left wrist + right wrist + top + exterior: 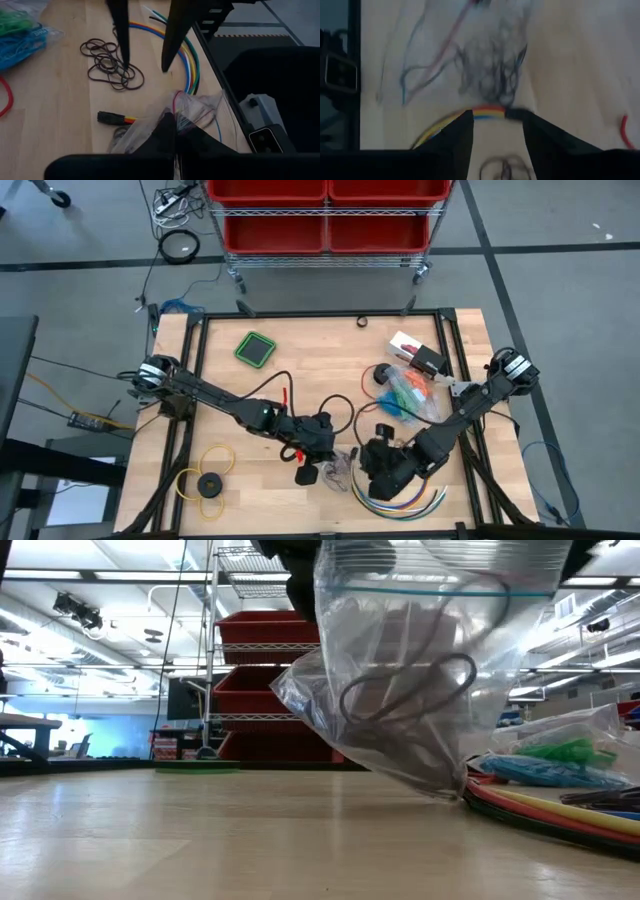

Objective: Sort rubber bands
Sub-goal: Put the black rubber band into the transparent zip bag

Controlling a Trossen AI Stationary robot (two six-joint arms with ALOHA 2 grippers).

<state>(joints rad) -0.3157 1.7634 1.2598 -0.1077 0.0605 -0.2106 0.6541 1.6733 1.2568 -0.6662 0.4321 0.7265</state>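
The left gripper (322, 465) is closed on the top of a clear plastic bag (420, 680), which hangs with its lower corner just at the tabletop; a few dark rubber bands (405, 685) show inside it. The right gripper (145, 65) stands just beside it, fingers (121, 35) pointing down and spread apart, held above a loose pile of dark purple rubber bands (110, 62) lying flat on the wood. Curved multicoloured cables (187, 60) run right behind those fingers, near the table's front edge (320, 525), so there is little room on that side.

Further back lie bags of blue rubber bands (540, 772) and green rubber bands (570, 751), close to the right arm's elbow. The left half of the table is far more open, with only a green pad (256, 348) toward the back and a yellow ring (205, 470) with a black disc near the front.

Both arms reach in low from the table's outer sides, meeting front of centre.
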